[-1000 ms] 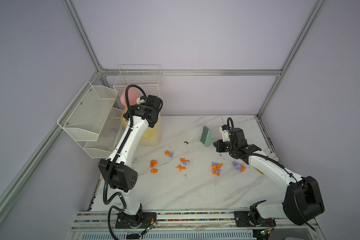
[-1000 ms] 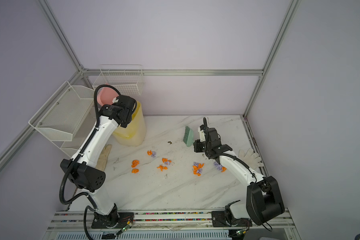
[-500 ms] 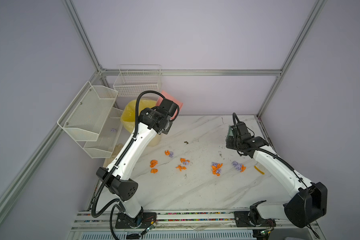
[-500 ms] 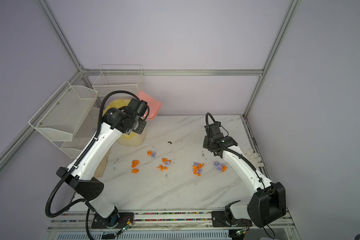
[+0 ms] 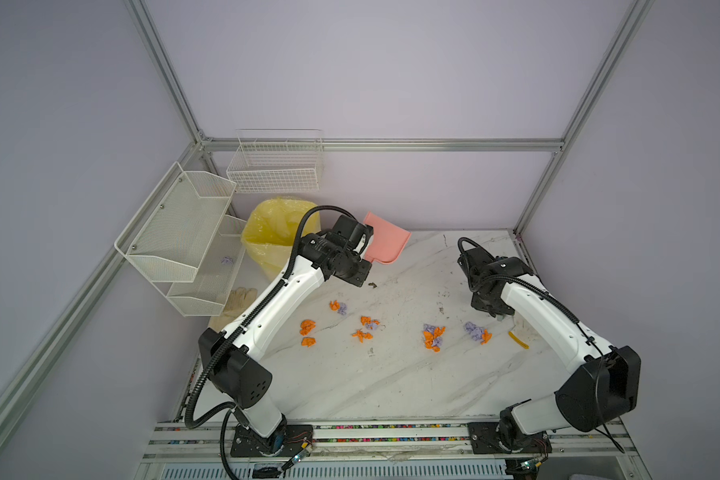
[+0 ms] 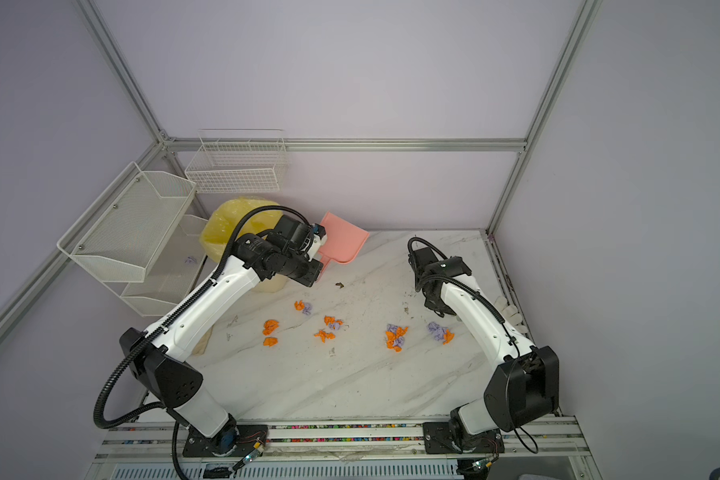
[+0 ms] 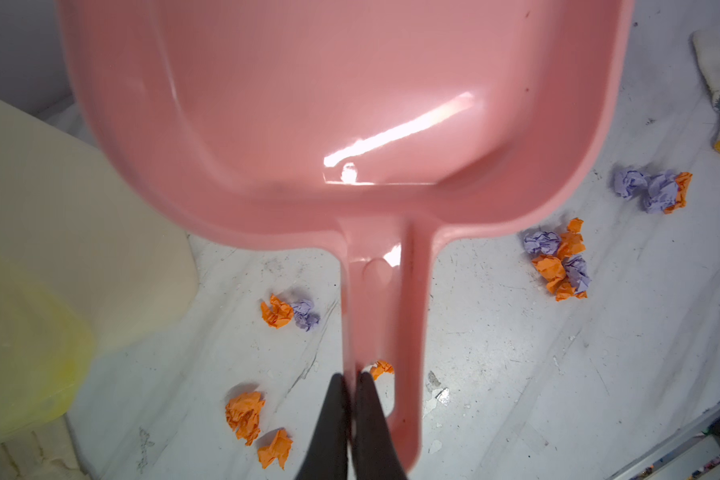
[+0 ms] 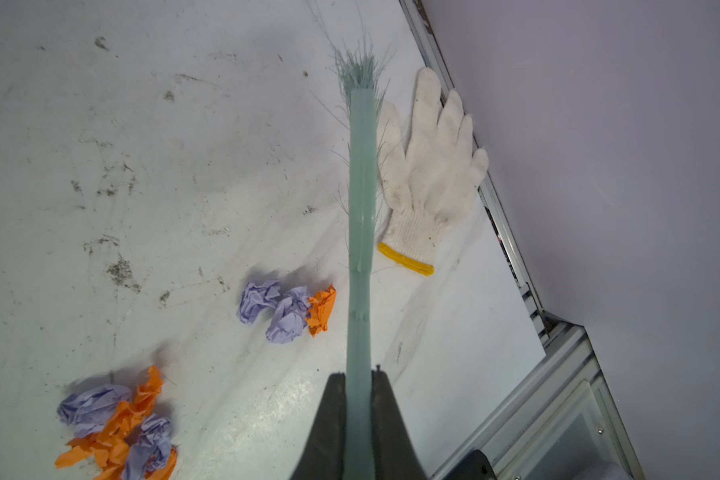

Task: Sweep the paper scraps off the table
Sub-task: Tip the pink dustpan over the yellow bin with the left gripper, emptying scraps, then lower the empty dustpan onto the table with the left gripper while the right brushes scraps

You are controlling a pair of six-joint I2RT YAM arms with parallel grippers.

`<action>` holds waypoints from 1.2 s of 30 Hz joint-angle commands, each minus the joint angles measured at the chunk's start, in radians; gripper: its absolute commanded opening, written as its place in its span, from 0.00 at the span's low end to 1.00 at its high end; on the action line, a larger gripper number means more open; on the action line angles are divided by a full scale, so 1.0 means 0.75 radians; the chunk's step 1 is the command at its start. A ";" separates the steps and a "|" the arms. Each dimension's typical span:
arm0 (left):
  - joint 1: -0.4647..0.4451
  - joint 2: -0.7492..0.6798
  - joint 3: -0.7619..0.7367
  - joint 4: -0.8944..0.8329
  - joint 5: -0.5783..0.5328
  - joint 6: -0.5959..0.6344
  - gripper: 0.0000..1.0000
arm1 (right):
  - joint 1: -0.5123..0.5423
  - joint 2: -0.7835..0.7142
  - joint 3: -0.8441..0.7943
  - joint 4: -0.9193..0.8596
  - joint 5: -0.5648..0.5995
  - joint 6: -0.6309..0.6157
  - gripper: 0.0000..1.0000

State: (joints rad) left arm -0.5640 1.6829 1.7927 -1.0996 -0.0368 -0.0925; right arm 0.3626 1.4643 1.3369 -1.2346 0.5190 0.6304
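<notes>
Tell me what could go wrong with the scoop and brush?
The left gripper holds the pink dustpan by a thin handle edge, so it might twist or slip. The green brush in the right gripper looks close to the white glove and could drag it along. The paper scraps lie scattered; some may get missed.

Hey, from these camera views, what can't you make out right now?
Right hand: hidden under its own wrist in both top views, as is the brush it grips.
Brush bristles: behind the handle in the right wrist view; contact with the table unclear.
Dustpan front lip: cut off by the left wrist view's edge.
Yellow bin bag contents: partly behind the left arm in both top views, blurred in the left wrist view.
</notes>
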 commanded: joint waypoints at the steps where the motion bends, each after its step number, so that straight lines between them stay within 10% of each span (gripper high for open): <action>1: -0.015 0.005 -0.054 0.088 0.098 0.012 0.00 | -0.002 -0.017 -0.026 -0.158 -0.011 0.058 0.00; 19: -0.017 0.135 -0.079 0.061 0.031 0.116 0.00 | -0.001 0.000 -0.185 0.184 -0.570 -0.174 0.00; 36: 0.012 0.262 -0.044 0.003 -0.164 0.201 0.00 | -0.021 0.244 0.071 0.489 -0.723 -0.309 0.00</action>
State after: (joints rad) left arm -0.5636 1.8732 1.7374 -1.0874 -0.1467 0.0216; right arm 0.3550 1.6249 1.3651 -0.8902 0.0231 0.4263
